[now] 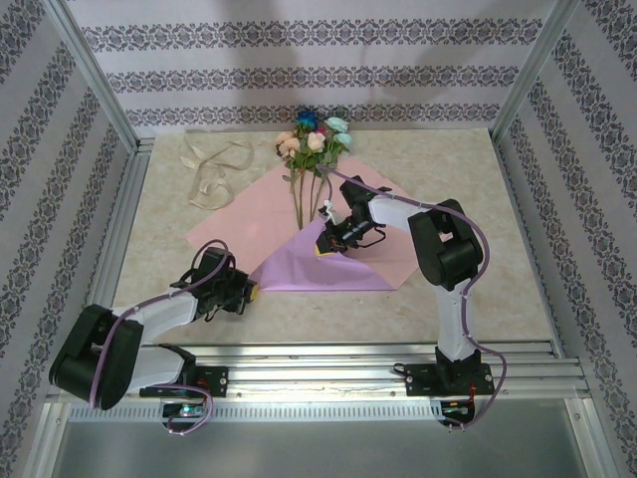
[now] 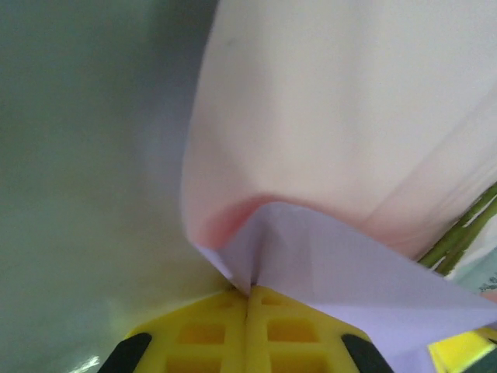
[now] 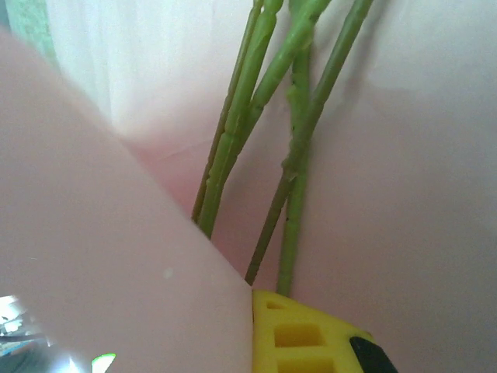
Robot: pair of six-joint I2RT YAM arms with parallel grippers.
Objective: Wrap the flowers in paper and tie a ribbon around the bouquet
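Currently I see my left fingers (image 2: 203, 336) pressed together, pinching the near-left corner of the paper (image 1: 254, 214). My right fingers (image 3: 299, 338) are closed on the lilac flap folded up beside the stems. The flowers (image 1: 314, 139) lie on the desk (image 1: 498, 289), blooms toward the far side, stems running onto the paper. The ribbon (image 1: 214, 169) lies loose at the far left.

Damask-striped walls (image 1: 299, 60) enclose a beige marbled table (image 1: 528, 279).
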